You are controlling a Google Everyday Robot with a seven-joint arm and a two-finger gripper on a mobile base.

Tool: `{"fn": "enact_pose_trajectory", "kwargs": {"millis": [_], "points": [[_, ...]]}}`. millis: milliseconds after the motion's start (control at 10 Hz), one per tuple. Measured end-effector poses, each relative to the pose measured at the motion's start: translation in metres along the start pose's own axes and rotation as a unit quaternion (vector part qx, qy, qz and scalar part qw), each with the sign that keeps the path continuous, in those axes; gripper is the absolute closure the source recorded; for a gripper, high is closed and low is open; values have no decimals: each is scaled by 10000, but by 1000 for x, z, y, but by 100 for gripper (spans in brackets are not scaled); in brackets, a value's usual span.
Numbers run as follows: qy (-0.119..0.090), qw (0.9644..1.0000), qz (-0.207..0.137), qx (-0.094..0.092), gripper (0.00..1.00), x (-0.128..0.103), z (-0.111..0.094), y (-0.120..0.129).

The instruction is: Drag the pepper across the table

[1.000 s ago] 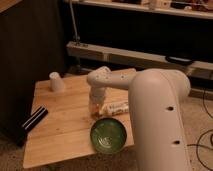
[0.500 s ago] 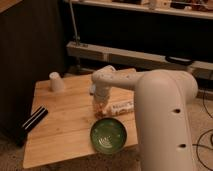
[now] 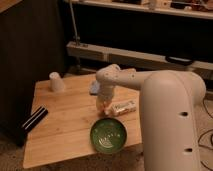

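Looking at the green bowl (image 3: 109,135) as my landmark, I see the gripper (image 3: 103,104) low over the table (image 3: 60,127), just behind the bowl. A bit of orange there is the pepper (image 3: 102,106), I think. The bottle (image 3: 123,107) lies behind the bowl, to the right. I would stay low and slide slowly away from the bowl.
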Motion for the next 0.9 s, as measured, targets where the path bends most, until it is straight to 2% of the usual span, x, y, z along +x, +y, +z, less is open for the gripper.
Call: {"fn": "enact_pose_trajectory", "kwargs": {"millis": [900], "points": [[57, 9997, 241, 50, 100, 14, -3, -31]]}}
